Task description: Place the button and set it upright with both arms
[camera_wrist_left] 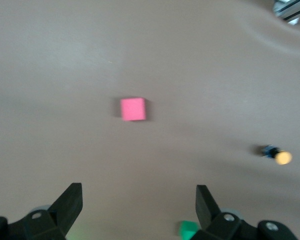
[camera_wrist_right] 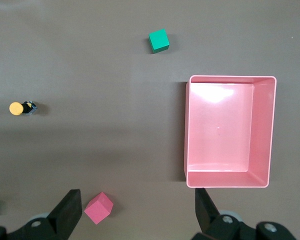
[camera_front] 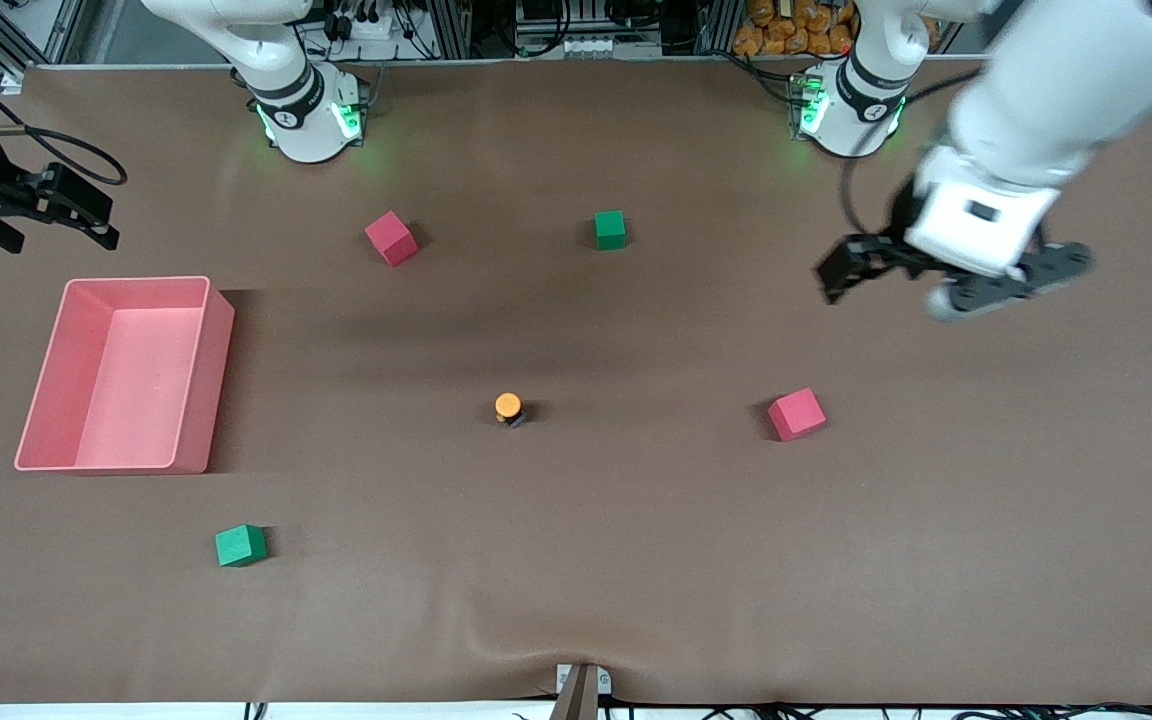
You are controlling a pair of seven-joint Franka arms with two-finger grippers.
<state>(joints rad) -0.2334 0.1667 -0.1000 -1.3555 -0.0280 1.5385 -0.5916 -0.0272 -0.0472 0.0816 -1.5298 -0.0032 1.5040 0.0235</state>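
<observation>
The button [camera_front: 508,408], an orange round cap on a small black body, rests alone near the middle of the brown table [camera_front: 576,600]. Its body shows just beside the cap. It also shows in the left wrist view [camera_wrist_left: 277,155] and the right wrist view [camera_wrist_right: 21,107]. My left gripper [camera_front: 946,275] hangs open and empty high over the table's left-arm end, with nothing between its fingers [camera_wrist_left: 138,200]. My right gripper [camera_front: 86,215] waits open and empty in the air at the right-arm end, beside the pink bin [camera_wrist_right: 137,202].
The pink bin [camera_front: 136,281] [camera_wrist_right: 230,78] stands toward the right-arm end. Red cubes lie near the right arm's base [camera_front: 391,238] and beside the button toward the left arm's end [camera_front: 796,414] [camera_wrist_left: 133,109]. Green cubes lie farther back [camera_front: 610,229] and near the front camera [camera_front: 240,545].
</observation>
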